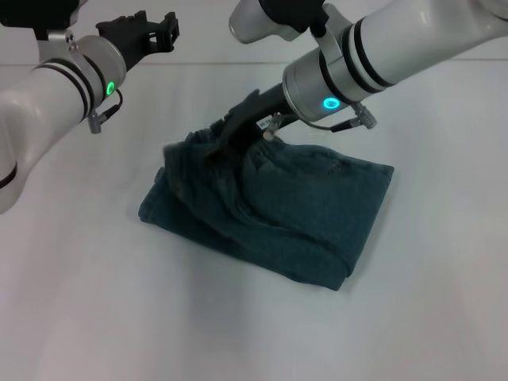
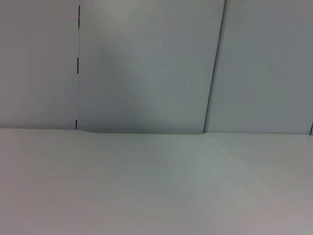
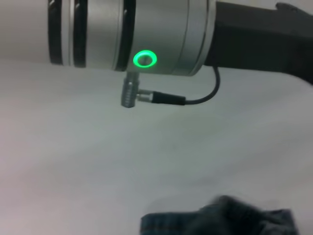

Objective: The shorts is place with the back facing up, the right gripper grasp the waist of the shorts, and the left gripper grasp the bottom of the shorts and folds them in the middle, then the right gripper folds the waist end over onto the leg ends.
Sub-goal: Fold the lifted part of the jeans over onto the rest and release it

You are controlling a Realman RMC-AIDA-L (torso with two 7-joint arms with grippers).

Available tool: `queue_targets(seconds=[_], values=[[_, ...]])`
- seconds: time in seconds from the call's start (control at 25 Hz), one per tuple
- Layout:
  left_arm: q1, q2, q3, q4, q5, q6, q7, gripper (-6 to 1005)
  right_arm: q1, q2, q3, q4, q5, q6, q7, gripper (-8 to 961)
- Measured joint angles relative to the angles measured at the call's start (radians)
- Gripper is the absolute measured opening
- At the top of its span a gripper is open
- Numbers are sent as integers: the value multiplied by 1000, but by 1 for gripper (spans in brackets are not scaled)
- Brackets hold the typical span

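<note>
Shorts [image 1: 270, 210] lie folded on the white table [image 1: 95, 317], a compact dark denim bundle at the middle of the surface, lengthwise halves stacked one on the other. Waist [image 1: 198, 151] sits raised and puckered at the bundle's far left corner, lifted off the lower layers. Leg ends are not distinguishable in the head view; I cannot tell where the hems lie under the fold. No containers are on the table.

My right gripper [image 1: 226, 139] is down on the bundle, reaching in from the right side over the far edge of the denim. Its dark fingers are buried in the gathered waist fabric and are part open and opening, with cloth bunched around them. My right arm slopes down from the upper right, silver wrist showing a cyan light [image 1: 329, 102].

My left gripper [image 1: 155, 32] is held high near the far left of the table, well apart from the shorts, carrying nothing. Its fingers stand parted. My left wrist shows a green light [image 1: 110, 88], and the forearm angles up from the near left.

Right wrist view shows my left arm's silver wrist and a strip of denim [image 3: 220, 218] below it. Left wrist view shows only bare table and wall panels [image 2: 146, 63]
</note>
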Motion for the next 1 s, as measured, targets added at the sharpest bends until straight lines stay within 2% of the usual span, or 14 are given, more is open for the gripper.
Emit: queue_targets(seconds=[0.08,0.32,0.52,0.8,1.0], values=[[-2,-1,2,-2,0,0,0,448,-1,1,0,-15,-11,15,-4,567],[-6,-1,13,-4,0,0,0,448,-7,4,0,-24,-7,33,-16,777],[-6,-1,13,-7,0,0,0,448,-40,11,-23,-36,28,37,-19,917],[-14,0,13,-10,0,0,0,448,-109,9,-112,-111,133,53,-23,909],[-18,1,18,-12,0,0,0,448,-124,7,-131,-124,150,61,8,900]])
